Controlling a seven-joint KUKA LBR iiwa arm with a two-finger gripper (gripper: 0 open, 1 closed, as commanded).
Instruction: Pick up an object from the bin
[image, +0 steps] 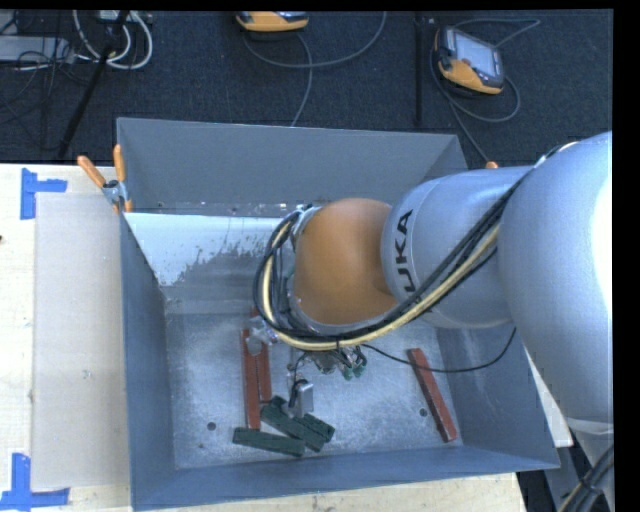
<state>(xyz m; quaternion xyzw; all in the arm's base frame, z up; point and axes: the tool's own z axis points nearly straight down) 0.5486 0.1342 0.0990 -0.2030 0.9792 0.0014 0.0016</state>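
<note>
My gripper (298, 396) hangs below the orange wrist cover, low over the front middle of the bin floor. Its tip comes down right at the upper end of a dark green bar (303, 425), which lies aslant on the floor. A second dark green bar (266, 441) lies just in front of it, partly under the first. A red-brown stick (257, 380) lies lengthwise just left of the gripper, its far end under the wrist. Whether anything is between the jaws is not clear from this view.
Another red-brown stick (432, 395) lies on the floor at the right, close to the right wall. The arm and its cables cover the middle and right rear of the bin. The left part of the floor is bare metal.
</note>
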